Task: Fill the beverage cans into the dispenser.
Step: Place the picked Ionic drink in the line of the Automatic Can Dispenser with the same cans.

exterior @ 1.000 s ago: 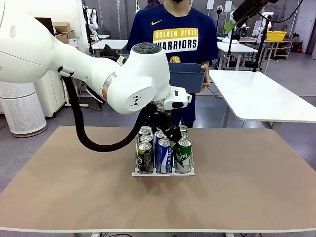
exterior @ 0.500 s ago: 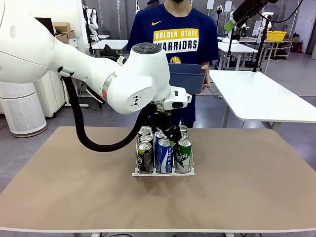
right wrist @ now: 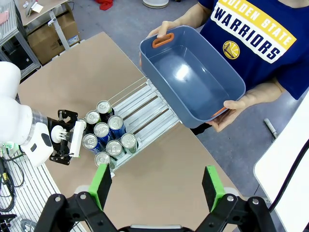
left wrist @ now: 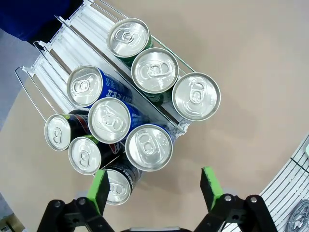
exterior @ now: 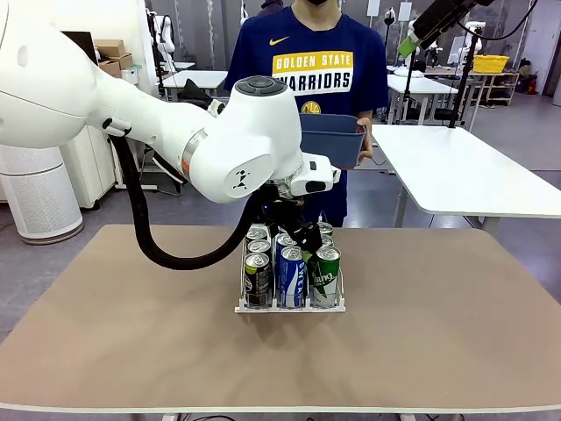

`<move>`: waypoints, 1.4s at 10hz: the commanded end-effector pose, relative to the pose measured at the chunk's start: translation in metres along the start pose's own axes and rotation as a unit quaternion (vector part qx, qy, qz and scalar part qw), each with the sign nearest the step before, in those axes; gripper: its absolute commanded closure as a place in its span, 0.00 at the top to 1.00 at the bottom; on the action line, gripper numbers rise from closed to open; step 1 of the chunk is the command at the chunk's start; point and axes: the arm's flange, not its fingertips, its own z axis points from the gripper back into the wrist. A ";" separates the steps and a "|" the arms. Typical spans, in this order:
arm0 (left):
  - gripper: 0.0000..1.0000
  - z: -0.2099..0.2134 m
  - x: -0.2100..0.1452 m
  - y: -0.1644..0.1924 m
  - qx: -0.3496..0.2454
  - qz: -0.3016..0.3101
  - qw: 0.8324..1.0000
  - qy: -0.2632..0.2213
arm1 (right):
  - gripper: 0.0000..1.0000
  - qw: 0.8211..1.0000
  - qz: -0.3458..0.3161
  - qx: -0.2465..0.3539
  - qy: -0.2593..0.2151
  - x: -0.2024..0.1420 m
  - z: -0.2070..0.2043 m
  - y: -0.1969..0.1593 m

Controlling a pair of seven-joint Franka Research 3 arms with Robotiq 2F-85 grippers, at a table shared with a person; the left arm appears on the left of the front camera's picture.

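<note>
The dispenser stands mid-table with its three lanes holding several beverage cans: black, blue and green at the front. From above, the cans fill the near end of the clear rack, whose far end is bare. My left gripper hangs open and empty just above the front cans. My right gripper is open, empty and high over the table, looking down on the dispenser and cans.
A person at the far side holds an empty blue-grey bin in both hands above the table's far edge. White tables and shelves stand behind. Bare brown tabletop lies on both sides of the rack.
</note>
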 end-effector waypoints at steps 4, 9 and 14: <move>1.00 0.075 -0.031 0.054 -0.080 -0.024 0.996 -0.008 | 1.00 1.000 0.000 0.000 -0.001 -0.001 0.001 0.000; 1.00 0.209 -0.057 0.129 -0.074 -0.041 0.996 -0.033 | 1.00 1.000 0.000 0.000 -0.001 -0.001 0.001 0.000; 1.00 0.327 -0.059 0.155 -0.035 -0.074 0.988 -0.128 | 1.00 1.000 0.000 0.000 -0.001 -0.001 0.001 0.000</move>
